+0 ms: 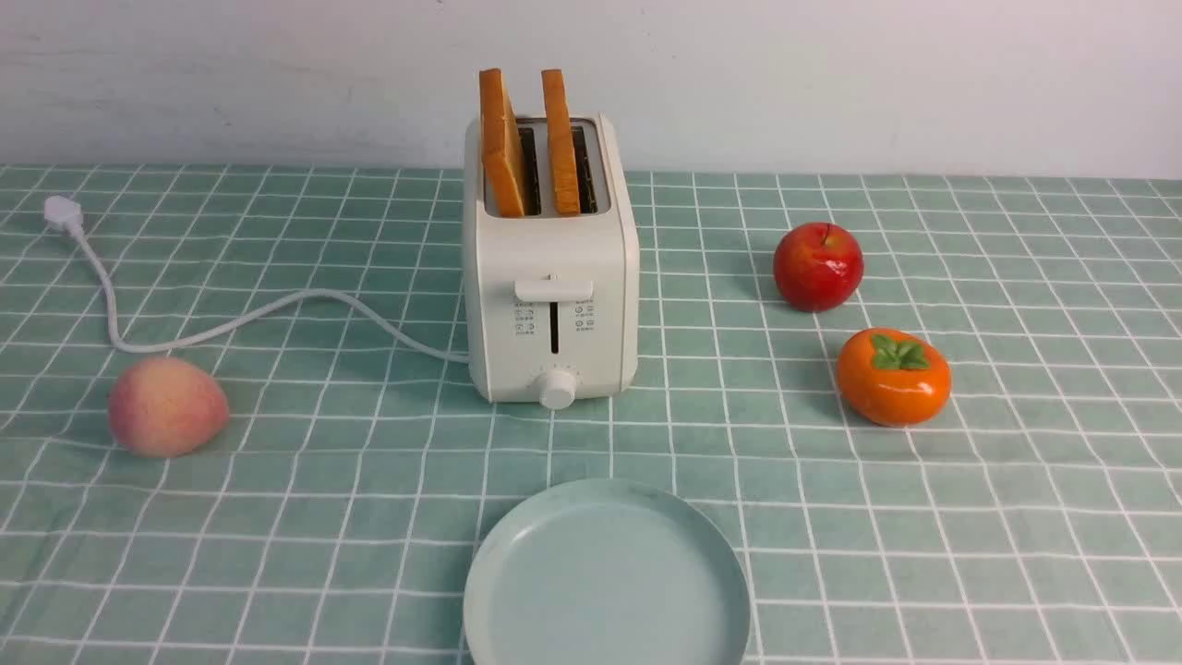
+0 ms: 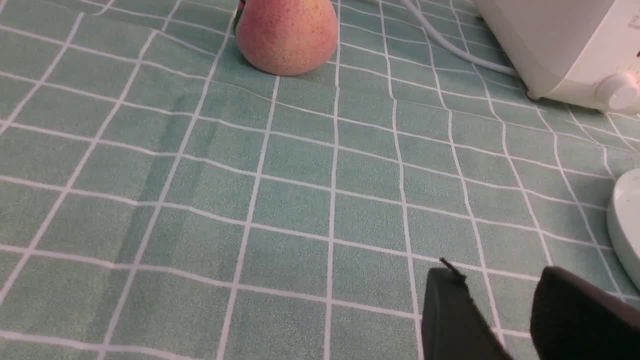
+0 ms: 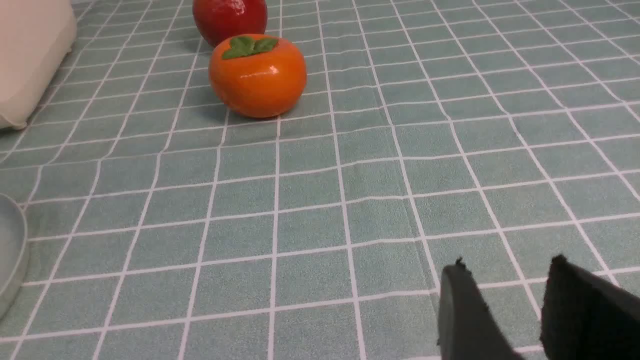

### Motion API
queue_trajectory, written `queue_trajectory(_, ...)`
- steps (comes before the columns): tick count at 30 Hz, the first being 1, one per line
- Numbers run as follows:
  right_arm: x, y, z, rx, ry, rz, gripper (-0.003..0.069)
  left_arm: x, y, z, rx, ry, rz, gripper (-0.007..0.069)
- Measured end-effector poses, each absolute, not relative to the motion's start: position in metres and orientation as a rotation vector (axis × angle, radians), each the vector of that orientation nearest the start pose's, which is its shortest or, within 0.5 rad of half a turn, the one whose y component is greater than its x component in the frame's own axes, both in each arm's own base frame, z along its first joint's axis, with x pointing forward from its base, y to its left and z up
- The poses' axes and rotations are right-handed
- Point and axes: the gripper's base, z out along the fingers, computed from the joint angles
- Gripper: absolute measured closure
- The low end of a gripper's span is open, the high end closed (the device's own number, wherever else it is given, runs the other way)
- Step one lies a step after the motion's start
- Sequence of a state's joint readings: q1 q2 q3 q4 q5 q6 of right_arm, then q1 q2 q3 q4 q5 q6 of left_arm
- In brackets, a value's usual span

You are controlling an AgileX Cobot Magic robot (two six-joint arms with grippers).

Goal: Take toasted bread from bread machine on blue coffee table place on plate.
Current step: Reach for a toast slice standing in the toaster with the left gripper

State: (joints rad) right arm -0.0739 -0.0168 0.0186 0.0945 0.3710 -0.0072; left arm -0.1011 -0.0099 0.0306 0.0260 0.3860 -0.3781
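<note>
left gripper (image 2: pixel 497 272) and right gripper (image 3: pixel 509 264) hover low, jaws apparently apart.

Peach (image 1: pixel 167 406), red apple (image 1: pixel 818 266), orange persimmon (image 1: pixel 893 377)

- I can read no words, brand names or numbers from here.
- The bread machine (image 1: pixel 551 268) has small printed icons (image 1: pixel 524 320) on both sides of its lever slot, too tiny to make out.
- There may be faint tick marks above its knob (image 1: pixel 558 388).
</note>
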Motion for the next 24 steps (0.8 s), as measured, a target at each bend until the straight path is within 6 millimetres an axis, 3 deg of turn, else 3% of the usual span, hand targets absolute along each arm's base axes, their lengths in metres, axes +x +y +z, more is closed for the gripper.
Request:
queue_trajectory(20, 0.052, -0.001, 0.175, 0.12, 1.851, 0.037, 0.0419, 0.053, 0.0, 0.171, -0.153, 1.861, -0.173, 0.0383)
queue_trajectory(24, 0.052, -0.001, 0.175, 0.12, 1.851, 0.037, 0.0419, 0.055, -0.003, 0.181, -0.208, 1.75, -0.282, 0.0383)
